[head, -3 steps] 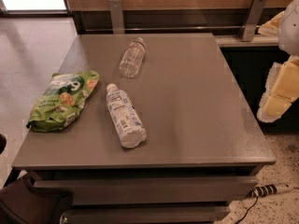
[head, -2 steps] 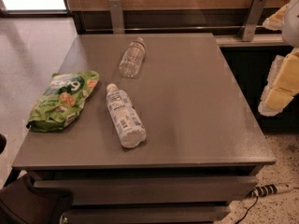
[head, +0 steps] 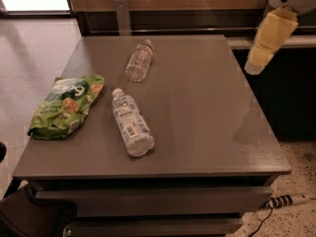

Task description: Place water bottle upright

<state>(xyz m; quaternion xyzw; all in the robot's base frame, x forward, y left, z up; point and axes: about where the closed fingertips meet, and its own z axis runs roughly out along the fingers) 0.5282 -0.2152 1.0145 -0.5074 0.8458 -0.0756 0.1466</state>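
Observation:
The water bottle [head: 139, 60] is small, clear and ribbed with a white cap. It lies on its side at the back middle of the grey table [head: 207, 117], cap pointing away. My gripper [head: 257, 62] hangs at the upper right, above the table's right edge. It is well to the right of the water bottle, apart from it, and holds nothing that I can see.
A larger bottle with a white printed label [head: 131, 122] lies on its side near the table's front middle. A green snack bag [head: 66, 105] lies at the left edge. A dark counter and wooden wall stand behind. A power strip [head: 286, 200] lies on the floor at right.
My gripper has moved up and to the left, from beside the table's right side to above its right edge. The bottles and the bag have not moved.

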